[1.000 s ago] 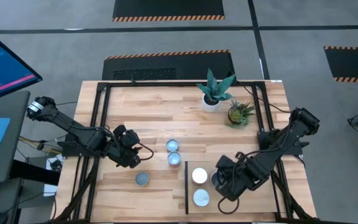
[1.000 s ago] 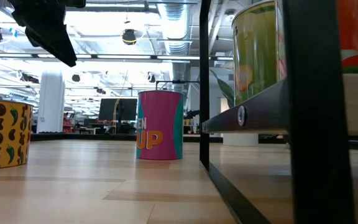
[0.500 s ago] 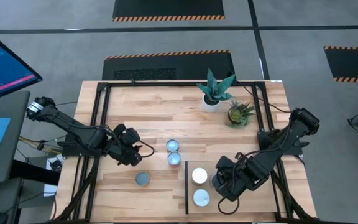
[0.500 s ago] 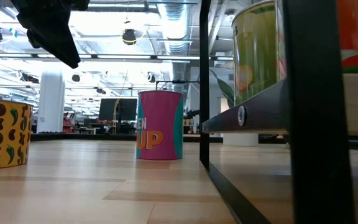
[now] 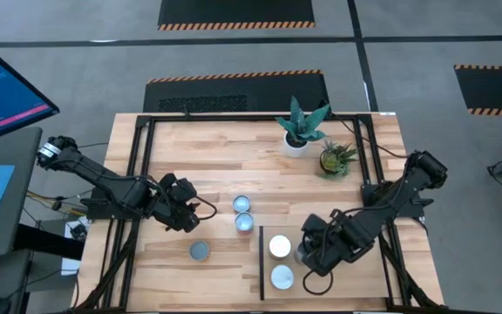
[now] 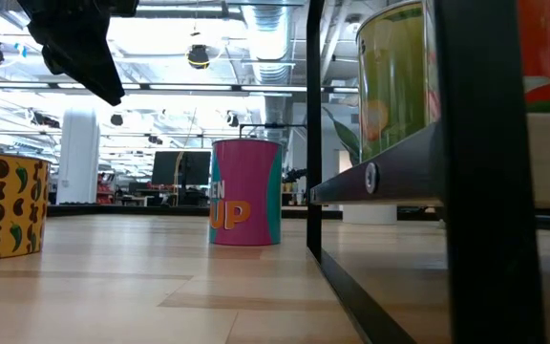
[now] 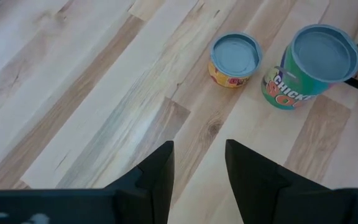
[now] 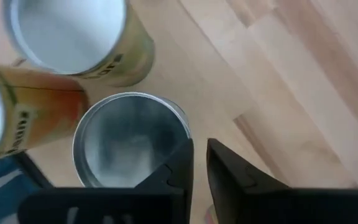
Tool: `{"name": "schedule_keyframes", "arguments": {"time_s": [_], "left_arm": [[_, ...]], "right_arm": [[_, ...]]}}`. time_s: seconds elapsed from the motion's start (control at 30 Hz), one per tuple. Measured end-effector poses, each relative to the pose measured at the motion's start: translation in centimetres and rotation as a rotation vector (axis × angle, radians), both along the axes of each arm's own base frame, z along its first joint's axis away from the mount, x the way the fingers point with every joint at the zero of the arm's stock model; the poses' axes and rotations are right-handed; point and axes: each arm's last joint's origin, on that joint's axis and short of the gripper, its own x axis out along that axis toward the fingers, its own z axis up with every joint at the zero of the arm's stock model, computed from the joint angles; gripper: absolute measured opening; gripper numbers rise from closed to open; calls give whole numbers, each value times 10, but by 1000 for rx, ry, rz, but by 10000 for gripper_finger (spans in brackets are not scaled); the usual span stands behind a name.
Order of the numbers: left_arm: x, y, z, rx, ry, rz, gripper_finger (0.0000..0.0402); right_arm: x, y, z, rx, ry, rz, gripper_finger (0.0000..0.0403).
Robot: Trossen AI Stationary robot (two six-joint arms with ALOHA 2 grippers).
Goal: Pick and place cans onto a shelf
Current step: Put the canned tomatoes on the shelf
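The right gripper [image 5: 308,255] is hanging over the shelf [image 5: 321,288] beside a silver-topped can [image 8: 131,140], fingers a narrow slit apart and gripping nothing, likely releasing it beside two shelved cans [image 5: 280,246]. The left gripper [image 7: 197,171] is waiting with fingers apart and empty near the table cans [image 7: 235,59], probably next.

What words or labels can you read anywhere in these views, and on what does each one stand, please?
"UP", with letters above it cut off, on the pink and teal can.
"CHICK" over "SO", partly hidden, on the green can.
The label on the short yellow can is too small to read.
The label on the orange can is too blurred to read.
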Motion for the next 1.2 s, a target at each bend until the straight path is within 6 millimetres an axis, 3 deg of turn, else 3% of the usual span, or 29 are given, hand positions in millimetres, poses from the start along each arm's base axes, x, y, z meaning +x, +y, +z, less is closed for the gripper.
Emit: {"name": "schedule_keyframes", "arguments": {"time_s": [0.1,0.2,0.4,0.63,0.8,1.0,1.2], "left_arm": [[0,0,0,3,2,-4,132],[0,0,0,10,6,-15,132],[0,0,0,15,8,-20,132],[0,0,0,15,8,-20,132],[0,0,0,15,8,-21,132],[0,0,0,15,9,-21,132],[0,0,0,14,9,-21,132]], "right_arm": [[2,-3,5,-9,6,1,78],[0,-3,27,-14,-43,14,78],[-11,20,51,82,-96,67,75],[-30,57,36,191,-2,23,75],[-26,72,15,152,42,-11,75],[-12,73,-8,82,101,-42,75],[-3,60,-9,18,89,-82,75]]}}
